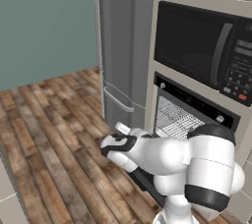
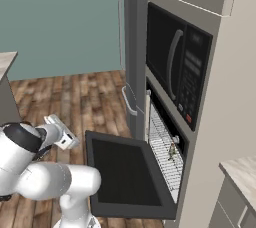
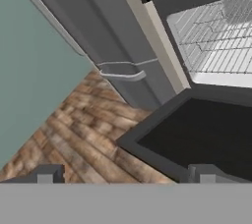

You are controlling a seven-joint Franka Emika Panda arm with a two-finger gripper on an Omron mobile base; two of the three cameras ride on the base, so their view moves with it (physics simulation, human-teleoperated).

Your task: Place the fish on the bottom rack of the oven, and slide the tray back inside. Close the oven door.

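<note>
The black oven [image 1: 196, 101] stands with its oven door [image 2: 125, 172] folded down flat and open. Silver wire racks [image 2: 162, 137] sit inside the cavity. A small brownish thing, the fish [image 2: 172, 150], lies on a rack well inside; I cannot tell whether this is the bottom rack. My gripper [image 2: 61, 133] hovers left of the door's front left corner, above the floor. In the hand view my gripper [image 3: 125, 176] is open and holds nothing. It looks across the oven door [image 3: 202, 134] at the racks [image 3: 216, 36].
A black microwave [image 1: 206, 51] with a curved grey handle sits above the oven. A tall grey fridge [image 1: 123, 46] with a handle [image 3: 123, 70] stands left of it. Wooden floor [image 1: 54, 134] spreads to the left. A counter corner [image 2: 245, 169] is at the right.
</note>
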